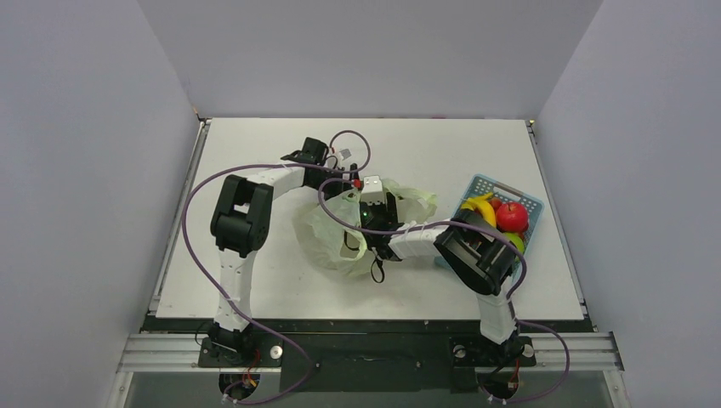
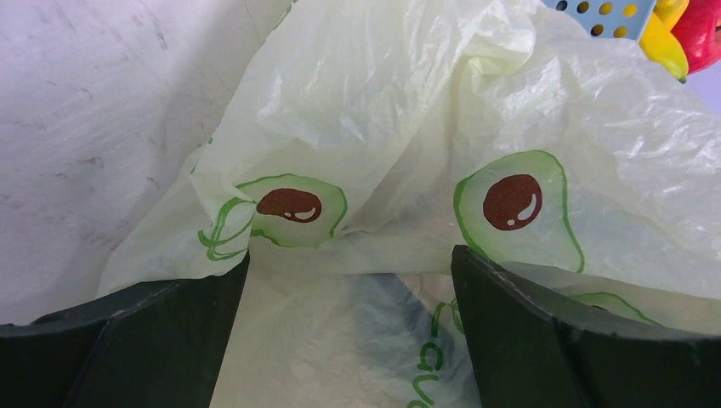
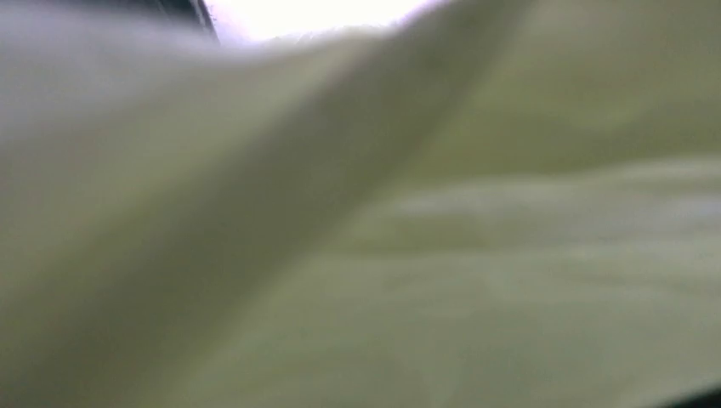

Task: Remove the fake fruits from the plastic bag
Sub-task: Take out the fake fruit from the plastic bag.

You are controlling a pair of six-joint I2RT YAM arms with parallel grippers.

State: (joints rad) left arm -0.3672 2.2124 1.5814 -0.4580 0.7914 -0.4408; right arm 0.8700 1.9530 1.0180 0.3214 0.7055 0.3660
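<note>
Landmark for all positions: the plastic bag (image 1: 333,231), slumped in a loose heap on the table (image 1: 255,272) in front of both arms.

The fake fruits (image 1: 502,217) that can be seen are yellow banana-like pieces, a red apple (image 1: 512,216), a smaller red piece and a green piece (image 1: 516,241). All lie in the blue basket (image 1: 503,187), which sits on the bag's right-arm side, apart from it. No fruit shows through the bag or at its mouth in any view. Whether 1 or more is inside it cannot be told.

The left gripper (image 2: 350,263) is at the bag's far edge with its 2 fingers (image 2: 544,340) spread wide and nothing pinched. Bag film carrying 2 printed avocado marks (image 2: 513,202) lies between and just ahead of them.

The right gripper (image 1: 371,223) is down on top of the bag near its middle, its tips hidden by film. Its wrist view is only blurred pale green plastic close against the lens. It cannot be told whether its fingers are apart or together, or whether they hold anything.

Handling, as a judgement:
- **Fruits:** they look hollow, light, hard and glossy. The round ones would likely slip from a shallow pinch, so they are best taken across the middle. The banana-like ones are best taken across their narrow bodies.
- **Bag:** it is thin, limp and crinkly, and will cling to the fingers and follow them. It is best held at a handle loop or at the mouth rim.
</note>
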